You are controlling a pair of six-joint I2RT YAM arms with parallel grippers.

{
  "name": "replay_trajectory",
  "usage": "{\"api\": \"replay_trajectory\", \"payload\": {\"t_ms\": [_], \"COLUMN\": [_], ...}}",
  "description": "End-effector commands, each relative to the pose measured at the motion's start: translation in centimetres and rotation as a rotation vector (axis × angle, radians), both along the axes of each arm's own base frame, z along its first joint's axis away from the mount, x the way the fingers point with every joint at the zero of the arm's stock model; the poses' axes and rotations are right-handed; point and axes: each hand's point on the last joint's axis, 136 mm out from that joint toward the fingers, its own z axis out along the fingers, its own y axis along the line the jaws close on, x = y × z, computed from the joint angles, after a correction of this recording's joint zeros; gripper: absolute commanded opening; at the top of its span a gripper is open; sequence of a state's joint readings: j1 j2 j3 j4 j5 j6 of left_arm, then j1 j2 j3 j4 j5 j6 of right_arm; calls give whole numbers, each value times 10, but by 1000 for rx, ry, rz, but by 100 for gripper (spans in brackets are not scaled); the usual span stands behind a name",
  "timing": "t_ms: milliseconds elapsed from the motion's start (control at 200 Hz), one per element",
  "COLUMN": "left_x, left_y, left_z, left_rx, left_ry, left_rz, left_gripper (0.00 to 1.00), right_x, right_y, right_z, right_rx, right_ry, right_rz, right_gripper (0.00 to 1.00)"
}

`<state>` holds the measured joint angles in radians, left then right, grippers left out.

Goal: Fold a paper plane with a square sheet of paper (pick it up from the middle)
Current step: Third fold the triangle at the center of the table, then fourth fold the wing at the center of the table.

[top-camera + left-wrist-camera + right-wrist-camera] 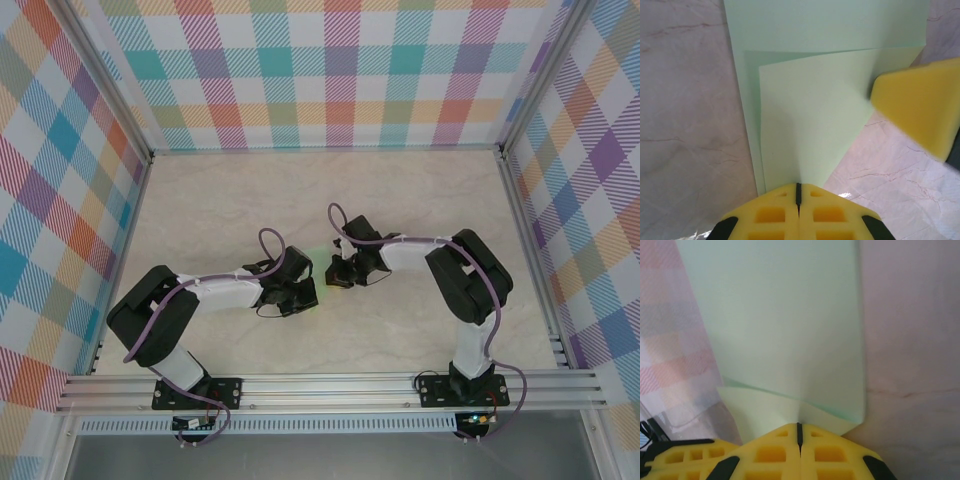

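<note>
The square sheet of paper (805, 125) is pale mint green, with one layer folded over another along a slanted edge. My left gripper (798, 187) is shut on its near edge, the paper pinched between the yellow pads. My right gripper (799, 426) is shut on another edge of the same sheet (785, 325), where a lower flap peeks out. From above, both grippers meet at mid-table, left (313, 283) and right (334, 272), and the sheet (322, 261) is almost hidden between them. One yellow finger (920, 107) of the right gripper rests by the sheet's right corner.
The marble-patterned table (250, 200) spreads around both arms. Plaid walls (330, 70) enclose the back and sides. An aluminium rail (330, 385) carrying the arm bases runs along the near edge.
</note>
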<state>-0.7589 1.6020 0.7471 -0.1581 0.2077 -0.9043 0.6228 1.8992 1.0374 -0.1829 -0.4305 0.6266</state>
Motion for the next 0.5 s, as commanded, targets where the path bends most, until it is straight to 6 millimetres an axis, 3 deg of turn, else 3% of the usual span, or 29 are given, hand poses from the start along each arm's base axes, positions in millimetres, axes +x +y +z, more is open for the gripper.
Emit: {"api": "replay_trajectory", "payload": {"t_ms": [0, 150, 290, 495], "left_x": [-38, -35, -23, 10], "left_y": [47, 43, 33, 10], "left_z": [-37, -35, -15, 37], "left_rx": [214, 195, 156, 78], "left_ry": [136, 122, 56, -118], "left_rz": [9, 8, -23, -53], "left_gripper": [0, 0, 4, 14], "right_x": [28, 44, 36, 14], "right_y": [-35, -39, -32, -32], "right_z": [-15, 12, 38, 50], "right_rx": [-120, -107, -25, 58], "right_ry": [-23, -89, -90, -51], "right_rz": [-92, -118, -114, -126], "right_gripper": [0, 0, 0, 28]}}
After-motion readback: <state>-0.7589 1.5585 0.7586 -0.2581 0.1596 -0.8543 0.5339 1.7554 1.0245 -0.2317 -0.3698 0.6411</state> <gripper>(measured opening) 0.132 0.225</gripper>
